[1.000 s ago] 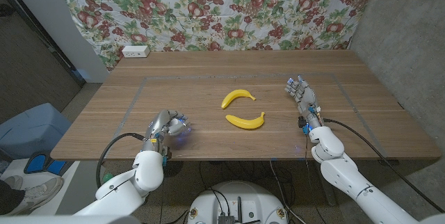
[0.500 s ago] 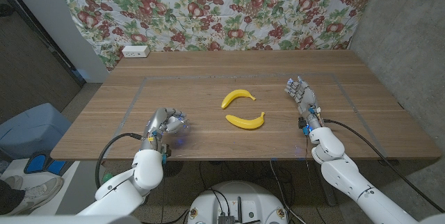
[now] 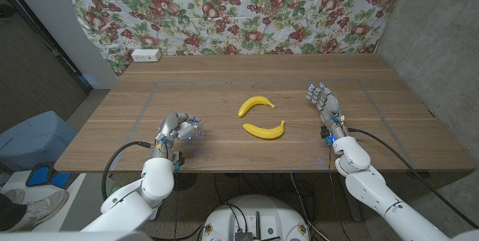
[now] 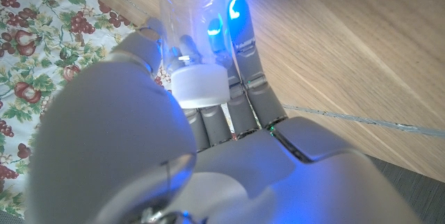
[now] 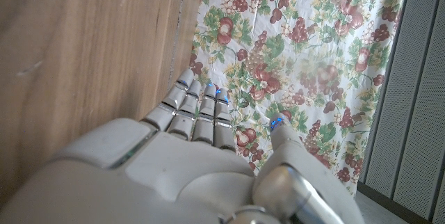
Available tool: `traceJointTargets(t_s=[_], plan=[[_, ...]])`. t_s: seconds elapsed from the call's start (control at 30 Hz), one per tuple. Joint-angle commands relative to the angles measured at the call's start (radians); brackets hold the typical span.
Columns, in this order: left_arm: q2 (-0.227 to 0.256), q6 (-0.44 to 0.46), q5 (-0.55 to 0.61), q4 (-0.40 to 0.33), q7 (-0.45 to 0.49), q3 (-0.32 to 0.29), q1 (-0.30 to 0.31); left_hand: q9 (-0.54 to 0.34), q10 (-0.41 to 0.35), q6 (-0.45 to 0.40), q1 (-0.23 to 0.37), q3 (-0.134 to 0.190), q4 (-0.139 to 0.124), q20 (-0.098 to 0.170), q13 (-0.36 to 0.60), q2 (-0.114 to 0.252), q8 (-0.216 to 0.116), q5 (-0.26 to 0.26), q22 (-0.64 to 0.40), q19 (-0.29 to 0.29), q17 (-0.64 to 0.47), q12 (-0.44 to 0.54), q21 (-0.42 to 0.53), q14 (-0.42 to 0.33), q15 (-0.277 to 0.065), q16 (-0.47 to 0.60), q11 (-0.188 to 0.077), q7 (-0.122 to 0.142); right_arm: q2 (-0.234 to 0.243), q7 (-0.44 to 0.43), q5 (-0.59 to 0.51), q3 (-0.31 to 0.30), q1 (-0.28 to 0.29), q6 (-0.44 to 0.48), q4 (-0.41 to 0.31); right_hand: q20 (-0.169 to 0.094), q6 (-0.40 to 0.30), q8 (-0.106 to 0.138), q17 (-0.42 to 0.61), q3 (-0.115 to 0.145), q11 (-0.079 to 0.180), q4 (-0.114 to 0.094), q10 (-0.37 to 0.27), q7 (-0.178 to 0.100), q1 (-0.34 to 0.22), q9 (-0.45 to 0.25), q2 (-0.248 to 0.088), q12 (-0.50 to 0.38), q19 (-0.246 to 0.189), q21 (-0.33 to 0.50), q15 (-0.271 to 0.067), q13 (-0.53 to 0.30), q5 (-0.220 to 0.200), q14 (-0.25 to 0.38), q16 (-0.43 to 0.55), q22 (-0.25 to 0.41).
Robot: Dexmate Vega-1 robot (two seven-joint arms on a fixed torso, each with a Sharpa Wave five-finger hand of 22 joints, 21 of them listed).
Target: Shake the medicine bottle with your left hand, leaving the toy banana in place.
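L hand (image 3: pixel 177 130) wraps fingers (image 4: pixel 240 57) round clear bottle (image 4: pixel 188 36), prob. just above table (image 3: pixel 224 91), front-left. R hand (image 3: pixel 323 105) holds nothing, fingers straight, close together. Two bananas (image 3: pixel 256 105) mid-table, well apart from bottle.

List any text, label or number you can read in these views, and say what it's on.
No readable text in any view.
medicine bottle, held in the left hand: clear with a white cap, no label legible.
white box at the table's far edge: any marking too small to read.
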State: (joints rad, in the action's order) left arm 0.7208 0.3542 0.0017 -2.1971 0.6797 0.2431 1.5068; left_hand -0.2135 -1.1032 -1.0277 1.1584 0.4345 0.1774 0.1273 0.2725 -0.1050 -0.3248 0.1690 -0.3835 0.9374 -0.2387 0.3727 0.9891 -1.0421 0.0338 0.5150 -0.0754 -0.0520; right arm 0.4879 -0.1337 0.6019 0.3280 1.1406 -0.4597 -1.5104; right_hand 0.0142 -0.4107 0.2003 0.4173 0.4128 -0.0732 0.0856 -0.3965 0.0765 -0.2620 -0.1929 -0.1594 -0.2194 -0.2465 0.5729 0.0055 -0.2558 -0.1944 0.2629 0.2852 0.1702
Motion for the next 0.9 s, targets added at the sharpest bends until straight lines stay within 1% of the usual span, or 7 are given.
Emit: traceJointTargets(t_s=[0.03, 0.53, 0.6, 0.67, 0.7, 0.77, 0.9], plan=[[-0.03, -0.067, -0.04, 0.014, -0.019, -0.026, -0.004, 0.0, -0.011, -0.01, 0.184, -0.007, -0.001, 0.086, 0.003, 0.168, 0.006, 0.004, -0.005, -0.005, -0.152, 0.0, 0.013, -0.254, -0.27, 0.009, -0.004, -0.002, 0.01, 0.005, -0.001, 0.0, 0.002, 0.005, -0.009, -0.002, -0.008, 0.005, 0.0, 0.004, -0.001, 0.003, -0.007, 0.004, -0.008, -0.004, 0.002, -0.006, -0.008, -0.002, -0.002, -0.001, 0.003, 0.005, 0.004, 0.002], [-0.068, -0.161, -0.102, 0.056, -0.043, -0.051, -0.021, 0.001, -0.014, -0.017, 0.191, -0.016, -0.002, 0.085, 0.003, 0.167, 0.013, 0.005, -0.011, -0.015, -0.174, -0.004, 0.038, -0.25, -0.27, 0.017, -0.002, -0.002, 0.018, -0.012, -0.029, 0.008, -0.007, 0.024, -0.023, -0.002, -0.008, 0.004, -0.002, 0.005, -0.001, 0.008, -0.007, 0.004, -0.009, -0.004, 0.003, -0.006, -0.01, -0.008, -0.001, -0.001, 0.003, 0.004, 0.003, 0.002], [-0.078, -0.188, -0.122, 0.069, -0.051, -0.058, -0.026, 0.001, -0.015, -0.018, 0.192, -0.017, -0.002, 0.085, 0.003, 0.167, 0.014, 0.005, -0.012, -0.016, -0.177, -0.005, 0.041, -0.25, -0.27, 0.019, -0.003, -0.002, 0.022, -0.016, -0.045, 0.013, -0.013, 0.03, -0.024, -0.001, -0.008, 0.005, -0.002, 0.005, -0.001, 0.009, -0.007, 0.004, -0.01, -0.004, 0.004, -0.006, -0.01, -0.009, -0.002, -0.001, 0.003, 0.004, 0.002, 0.002], [-0.086, -0.195, -0.135, 0.073, -0.052, -0.061, -0.03, 0.001, -0.016, -0.019, 0.193, -0.018, -0.003, 0.085, 0.002, 0.166, 0.016, 0.005, -0.013, -0.018, -0.181, -0.005, 0.046, -0.249, -0.27, 0.02, -0.002, -0.002, 0.022, -0.017, -0.048, 0.016, -0.018, 0.034, -0.024, -0.002, -0.008, 0.004, -0.002, 0.005, 0.0, 0.009, -0.006, 0.004, -0.01, -0.004, 0.004, -0.005, -0.01, -0.01, -0.003, -0.001, 0.003, 0.005, 0.003, 0.002], [-0.086, -0.214, -0.138, 0.081, -0.058, -0.063, -0.032, 0.001, -0.016, -0.02, 0.193, -0.019, -0.003, 0.085, 0.002, 0.166, 0.016, 0.005, -0.013, -0.018, -0.182, -0.006, 0.047, -0.249, -0.27, 0.02, -0.003, -0.002, 0.022, -0.019, -0.052, 0.018, -0.02, 0.035, -0.023, -0.002, -0.008, 0.004, -0.003, 0.005, 0.0, 0.009, -0.006, 0.004, -0.01, -0.004, 0.004, -0.005, -0.01, -0.01, -0.002, -0.001, 0.003, 0.005, 0.003, 0.002], [-0.094, -0.219, -0.154, 0.084, -0.061, -0.066, -0.035, 0.001, -0.015, -0.019, 0.194, -0.019, -0.003, 0.085, 0.002, 0.166, 0.017, 0.005, -0.014, -0.019, -0.184, -0.006, 0.049, -0.249, -0.27, 0.021, -0.002, -0.002, 0.024, -0.02, -0.06, 0.022, -0.025, 0.039, -0.023, -0.002, -0.008, 0.004, -0.003, 0.005, 0.0, 0.01, -0.006, 0.004, -0.01, -0.004, 0.004, -0.005, -0.011, -0.011, -0.002, -0.001, 0.003, 0.004, 0.002, 0.002], [-0.102, -0.257, -0.186, 0.1, -0.082, -0.074, -0.039, 0.001, -0.019, -0.02, 0.195, -0.021, -0.003, 0.085, 0.002, 0.166, 0.019, 0.005, -0.014, -0.021, -0.188, -0.006, 0.054, -0.248, -0.27, 0.022, 0.0, -0.004, 0.028, -0.027, -0.072, 0.026, -0.029, 0.048, -0.028, -0.002, -0.008, 0.004, -0.003, 0.005, 0.0, 0.01, -0.006, 0.004, -0.01, -0.004, 0.004, -0.005, -0.011, -0.012, -0.002, -0.001, 0.003, 0.003, 0.002, 0.002]])
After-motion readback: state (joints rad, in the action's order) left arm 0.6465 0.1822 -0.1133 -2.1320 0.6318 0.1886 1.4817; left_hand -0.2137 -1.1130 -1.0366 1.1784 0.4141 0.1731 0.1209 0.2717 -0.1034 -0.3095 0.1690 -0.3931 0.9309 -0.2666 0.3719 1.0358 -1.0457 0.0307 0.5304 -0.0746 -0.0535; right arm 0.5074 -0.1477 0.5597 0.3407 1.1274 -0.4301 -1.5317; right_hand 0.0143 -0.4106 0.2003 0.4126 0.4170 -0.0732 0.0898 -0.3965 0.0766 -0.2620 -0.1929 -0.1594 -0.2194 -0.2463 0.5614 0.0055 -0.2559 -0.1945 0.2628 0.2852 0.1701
